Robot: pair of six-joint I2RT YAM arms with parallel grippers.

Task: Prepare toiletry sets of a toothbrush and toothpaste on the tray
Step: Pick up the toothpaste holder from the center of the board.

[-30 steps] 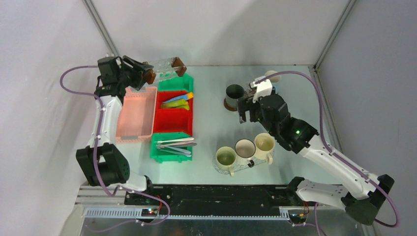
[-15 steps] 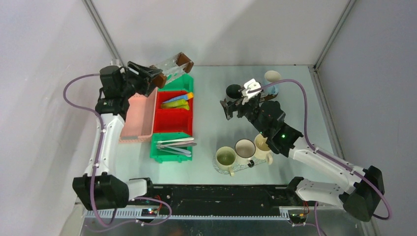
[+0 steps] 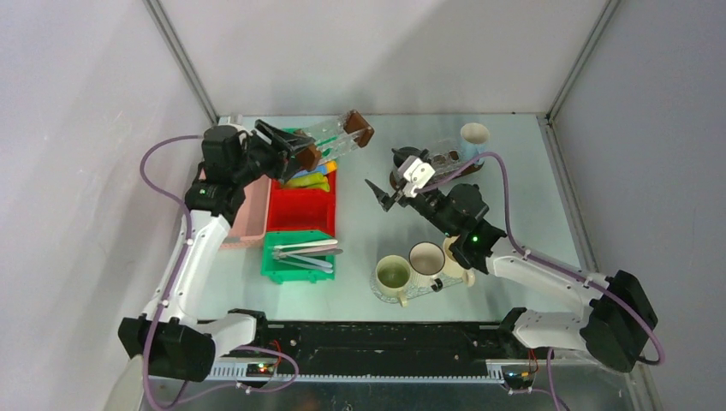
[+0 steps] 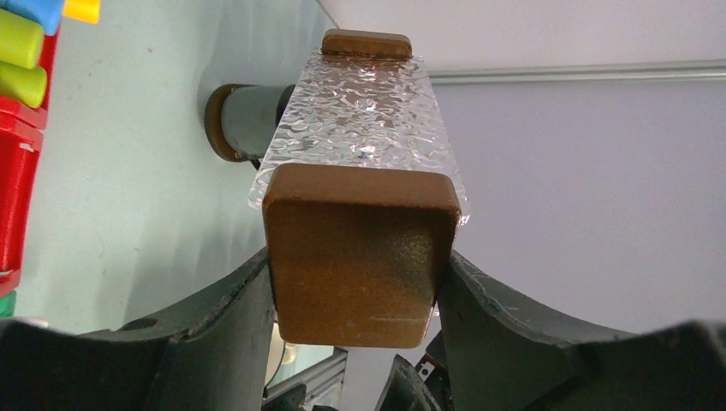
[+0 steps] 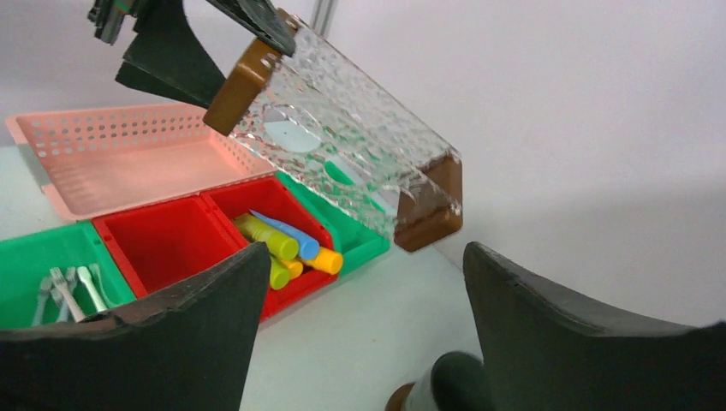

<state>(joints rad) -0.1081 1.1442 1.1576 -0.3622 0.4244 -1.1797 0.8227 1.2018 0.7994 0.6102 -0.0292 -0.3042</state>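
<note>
My left gripper (image 3: 295, 152) is shut on one brown end (image 4: 360, 257) of a clear, ripple-textured tray (image 3: 336, 139). It holds the tray in the air over the bins, tilted, with the far brown end pointing right. My right gripper (image 3: 385, 195) stands open and holds nothing. It faces the tray (image 5: 342, 137) from the right, a short way off. Coloured toothpaste tubes (image 3: 310, 178) lie in the red bin (image 5: 163, 248). Pale toothbrushes (image 3: 301, 253) lie in the near green bin. A dark mug (image 4: 248, 120) stands just behind my right gripper.
Three mugs (image 3: 425, 257) stand together at the front centre. A pale blue mug (image 3: 473, 137) stands at the back right. A pink basket (image 3: 244, 214) lies left of the bins, under my left arm. A second green bin (image 5: 360, 235) sits behind the red one.
My left arm has swung the tray rightward. My right gripper has left the dark mug and turned left towards the tray.
</note>
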